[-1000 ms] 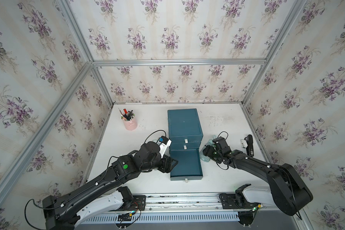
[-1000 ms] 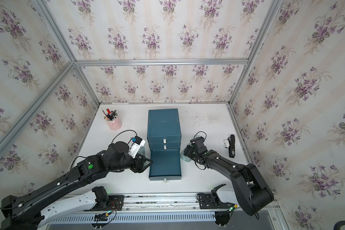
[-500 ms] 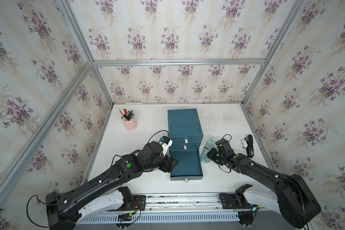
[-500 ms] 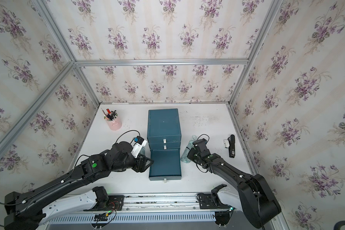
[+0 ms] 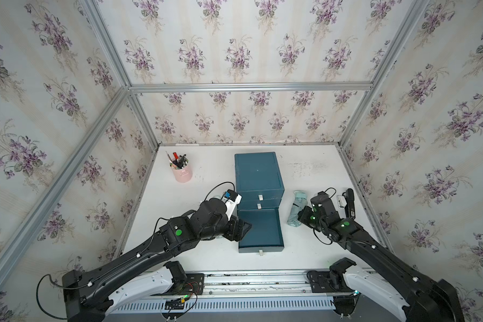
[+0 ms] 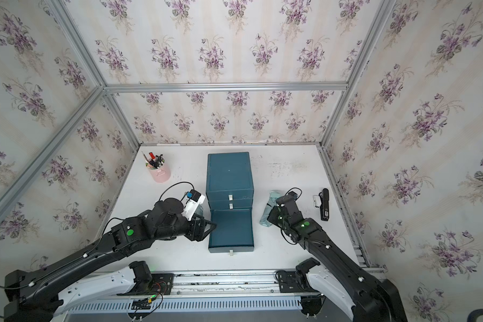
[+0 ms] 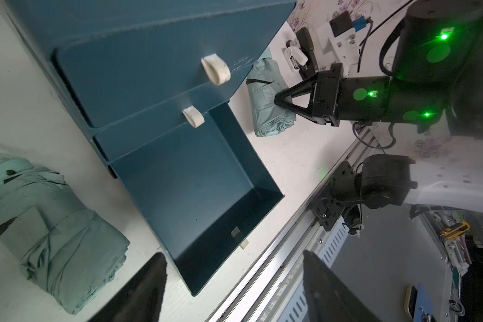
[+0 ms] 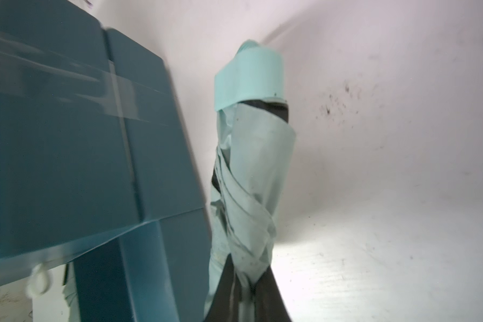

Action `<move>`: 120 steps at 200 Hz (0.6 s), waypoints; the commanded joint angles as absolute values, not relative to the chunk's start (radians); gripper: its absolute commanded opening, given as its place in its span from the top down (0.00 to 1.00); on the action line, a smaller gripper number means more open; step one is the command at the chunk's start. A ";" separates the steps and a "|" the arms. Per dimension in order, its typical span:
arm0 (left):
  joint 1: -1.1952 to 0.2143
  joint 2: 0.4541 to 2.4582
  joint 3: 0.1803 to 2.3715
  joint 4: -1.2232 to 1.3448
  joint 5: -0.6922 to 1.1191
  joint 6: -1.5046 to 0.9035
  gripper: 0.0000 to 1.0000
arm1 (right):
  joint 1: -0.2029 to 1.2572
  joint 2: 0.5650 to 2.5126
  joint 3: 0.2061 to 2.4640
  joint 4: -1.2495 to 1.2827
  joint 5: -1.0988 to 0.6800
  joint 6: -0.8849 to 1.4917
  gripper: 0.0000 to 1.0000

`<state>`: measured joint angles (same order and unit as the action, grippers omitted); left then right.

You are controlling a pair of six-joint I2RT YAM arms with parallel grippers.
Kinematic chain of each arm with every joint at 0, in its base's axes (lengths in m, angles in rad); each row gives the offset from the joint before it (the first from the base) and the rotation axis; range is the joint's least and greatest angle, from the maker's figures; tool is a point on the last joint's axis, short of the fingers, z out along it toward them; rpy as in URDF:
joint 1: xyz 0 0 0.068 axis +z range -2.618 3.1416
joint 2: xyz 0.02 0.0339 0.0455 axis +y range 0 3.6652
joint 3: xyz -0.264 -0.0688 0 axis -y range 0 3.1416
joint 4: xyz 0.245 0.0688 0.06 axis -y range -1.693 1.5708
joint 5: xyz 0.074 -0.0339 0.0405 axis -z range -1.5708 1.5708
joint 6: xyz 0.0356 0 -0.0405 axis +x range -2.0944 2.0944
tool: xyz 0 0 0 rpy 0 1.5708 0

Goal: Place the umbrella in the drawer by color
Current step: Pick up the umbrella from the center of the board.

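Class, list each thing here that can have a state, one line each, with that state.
bottom drawer: pulled open, empty
upper two drawers: shut
right umbrella: folded, pinched by the right gripper
left umbrella: folded, lying free
right gripper: shut on the right umbrella
left gripper: open, holding nothing
pen cup: upright, holding pens

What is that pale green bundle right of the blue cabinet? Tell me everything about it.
A folded mint-green umbrella: creased cloth canopy wrapped tight, a smooth matching handle at its far end, dark parts showing under the folds. It is held above the white table, beside the drawer cabinet but apart from it. The right gripper is shut on its cloth.
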<state>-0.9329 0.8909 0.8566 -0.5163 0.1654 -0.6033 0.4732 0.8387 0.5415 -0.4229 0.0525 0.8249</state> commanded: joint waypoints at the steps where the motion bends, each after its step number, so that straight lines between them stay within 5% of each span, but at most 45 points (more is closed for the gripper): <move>1: -0.933 0.871 0.866 -0.466 0.174 -0.609 0.18 | 0.474 0.730 0.601 -0.556 0.102 0.754 1.00; 67: -0.933 0.858 0.822 -0.279 0.292 -0.640 0.07 | 0.477 0.400 0.658 -0.449 -0.305 0.719 1.00; 120: -0.929 0.861 0.756 -0.031 0.418 -0.710 0.00 | 0.476 0.405 0.637 -0.236 -0.489 0.789 1.00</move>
<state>-0.9298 0.8604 0.7731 -0.2115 0.3370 -0.6670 0.4759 0.3893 0.6487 -0.4213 -0.3668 0.7460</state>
